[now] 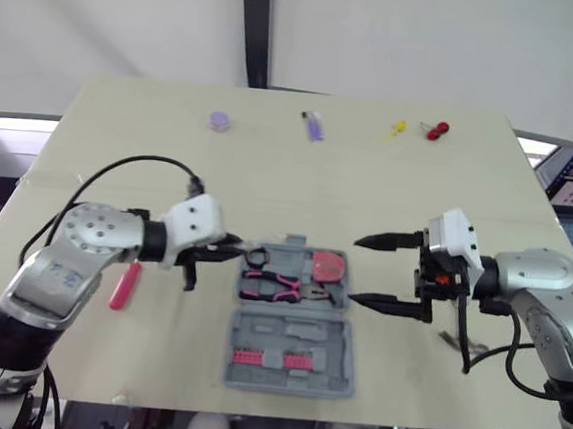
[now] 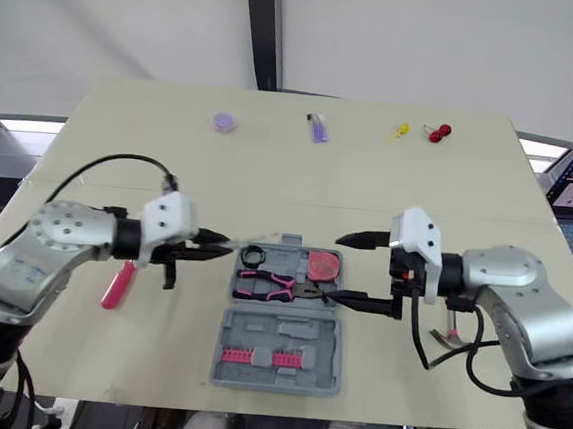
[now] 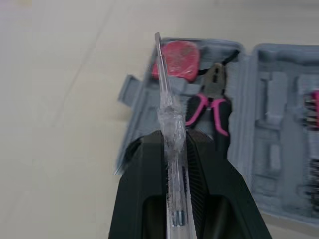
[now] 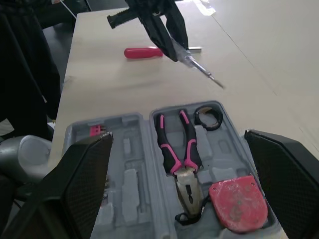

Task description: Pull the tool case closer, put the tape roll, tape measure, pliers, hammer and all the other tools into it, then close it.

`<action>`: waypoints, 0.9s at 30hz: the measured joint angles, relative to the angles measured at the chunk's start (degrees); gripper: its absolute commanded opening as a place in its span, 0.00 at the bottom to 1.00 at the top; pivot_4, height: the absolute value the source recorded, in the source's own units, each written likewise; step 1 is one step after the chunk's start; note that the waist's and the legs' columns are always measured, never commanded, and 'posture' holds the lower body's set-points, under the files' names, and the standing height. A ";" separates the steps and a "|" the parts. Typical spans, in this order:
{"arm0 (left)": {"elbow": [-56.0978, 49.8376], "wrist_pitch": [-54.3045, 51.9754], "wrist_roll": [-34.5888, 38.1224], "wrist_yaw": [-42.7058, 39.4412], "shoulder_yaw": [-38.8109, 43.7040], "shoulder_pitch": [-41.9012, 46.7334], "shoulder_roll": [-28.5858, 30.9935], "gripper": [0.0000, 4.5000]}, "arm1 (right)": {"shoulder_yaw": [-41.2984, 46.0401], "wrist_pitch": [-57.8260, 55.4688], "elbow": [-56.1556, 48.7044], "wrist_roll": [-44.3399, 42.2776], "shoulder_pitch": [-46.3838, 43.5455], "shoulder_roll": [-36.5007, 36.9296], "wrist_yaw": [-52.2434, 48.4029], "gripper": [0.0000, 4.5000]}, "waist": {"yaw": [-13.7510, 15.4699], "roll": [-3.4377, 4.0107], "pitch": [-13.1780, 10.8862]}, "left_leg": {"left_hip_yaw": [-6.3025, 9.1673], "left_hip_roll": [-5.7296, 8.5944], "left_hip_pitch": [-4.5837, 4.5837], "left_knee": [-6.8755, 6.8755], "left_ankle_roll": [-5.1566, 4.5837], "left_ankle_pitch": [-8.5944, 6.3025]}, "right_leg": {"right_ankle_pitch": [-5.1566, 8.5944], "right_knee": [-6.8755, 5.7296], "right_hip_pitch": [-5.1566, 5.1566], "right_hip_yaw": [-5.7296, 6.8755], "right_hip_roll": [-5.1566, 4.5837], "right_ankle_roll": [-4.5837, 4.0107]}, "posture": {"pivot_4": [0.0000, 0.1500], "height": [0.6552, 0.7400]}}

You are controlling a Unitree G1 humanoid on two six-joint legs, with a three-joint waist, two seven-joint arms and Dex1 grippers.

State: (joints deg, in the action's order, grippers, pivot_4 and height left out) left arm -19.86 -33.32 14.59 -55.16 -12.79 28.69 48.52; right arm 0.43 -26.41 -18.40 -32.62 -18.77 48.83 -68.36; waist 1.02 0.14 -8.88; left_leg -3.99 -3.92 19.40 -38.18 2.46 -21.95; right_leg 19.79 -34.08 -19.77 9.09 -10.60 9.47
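- Grey tool case (image 1: 302,328) open on the table (image 1: 370,182) in head views, pliers (image 1: 275,287) and tape measure (image 1: 328,266) inside; right gripper (image 1: 354,271) just beside its right edge, fingers spread, probably to steady it.
- Left wrist: clear screwdriver (image 3: 167,107) pinched by left gripper (image 3: 172,137) fingers, tip aimed at the case for loading.
- Right wrist: pink-handled tool (image 4: 144,52) on the table, well apart.

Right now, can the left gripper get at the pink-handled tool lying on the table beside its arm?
Probably not yet. The left gripper is shut on a clear screwdriver and points at the tool case; the pink-handled tool lies back beside its forearm.
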 measured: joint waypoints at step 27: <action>-1.92 -14.55 -12.68 0.76 -25.64 9.08 -9.50 0.02 | 0.46 1.47 -2.51 1.26 8.91 2.16 0.97 1.00 | 0.68 -0.10 -0.11 | 0.19 0.00 0.35 -0.53 -0.04 -0.02 | -0.01 -0.09 -0.04 0.03 0.00 0.01 | 1.00 1.00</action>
State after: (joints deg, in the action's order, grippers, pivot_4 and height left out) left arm -21.77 -47.87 1.91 -54.40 -38.42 37.77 39.02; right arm 0.90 -24.93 -20.92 -31.37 -9.86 50.98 -67.39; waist 1.70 0.04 -8.98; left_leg -3.79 -3.92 19.75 -38.72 2.41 -21.97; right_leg 19.79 -34.18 -19.81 9.12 -10.60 9.48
